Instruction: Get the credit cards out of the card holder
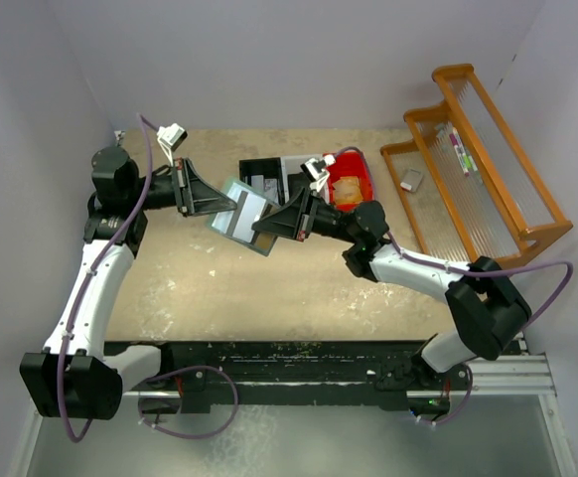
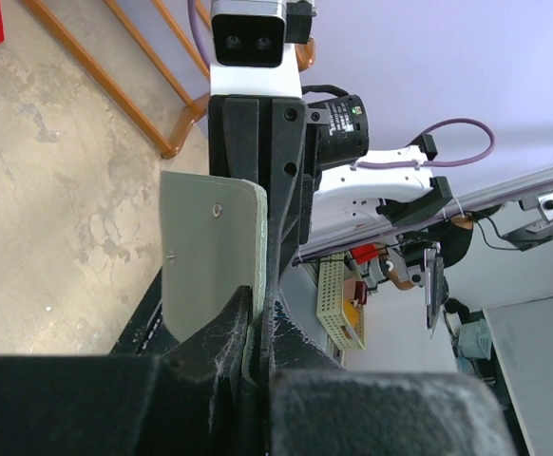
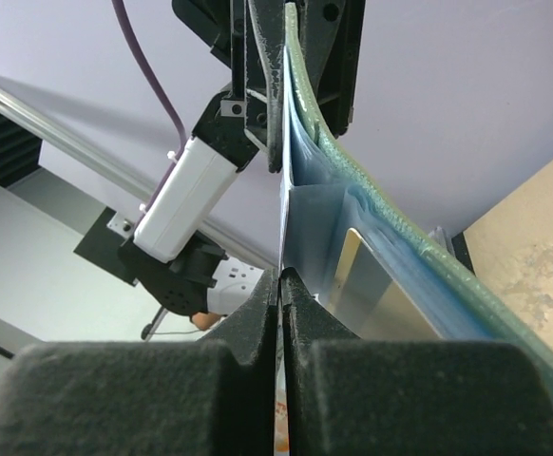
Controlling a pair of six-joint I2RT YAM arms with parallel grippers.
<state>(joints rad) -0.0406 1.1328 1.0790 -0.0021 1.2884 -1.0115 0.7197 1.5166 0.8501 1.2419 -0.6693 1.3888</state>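
Holding the teal card holder aloft near the black bin, the left gripper clamps its edge; the right gripper pinches a pale credit card. Best drawn straight along its slot.

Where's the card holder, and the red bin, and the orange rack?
card holder (image 1: 231, 221), top view, on its teal left part.
red bin (image 1: 368, 179), top view, on its right wall.
orange rack (image 1: 453, 74), top view, on its top bar.
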